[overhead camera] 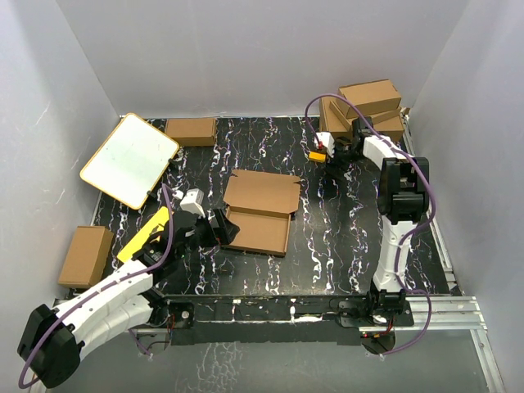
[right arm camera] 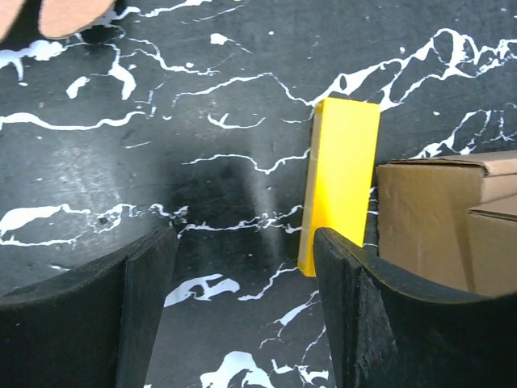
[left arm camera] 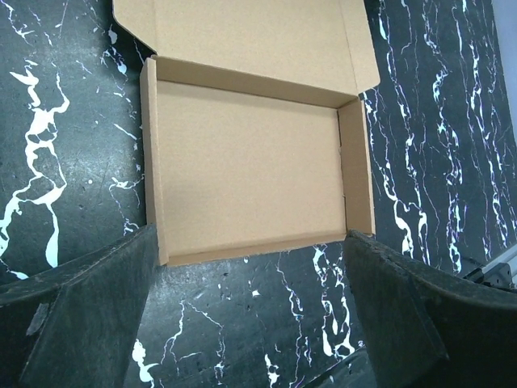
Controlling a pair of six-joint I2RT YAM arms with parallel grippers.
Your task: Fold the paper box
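The paper box (overhead camera: 260, 210) is brown corrugated cardboard, lying in the middle of the black marbled table with its tray formed and its lid flap open toward the back. In the left wrist view the box's tray (left arm camera: 250, 166) has upright side walls and the lid lies beyond it. My left gripper (overhead camera: 223, 229) is open and empty, just left of the box's near-left edge; its jaws (left arm camera: 250, 311) straddle bare table short of the front wall. My right gripper (overhead camera: 329, 154) is open and empty at the back right, over bare table (right arm camera: 242, 283).
A yellow block (right arm camera: 339, 182) lies beside my right gripper, next to stacked cardboard boxes (overhead camera: 366, 110). A white board with an orange rim (overhead camera: 129, 160) leans at the back left. A flat brown box (overhead camera: 191, 131) lies to the right of it, another (overhead camera: 85, 256) off the table's left edge. A yellow card (overhead camera: 146, 232) lies under the left arm.
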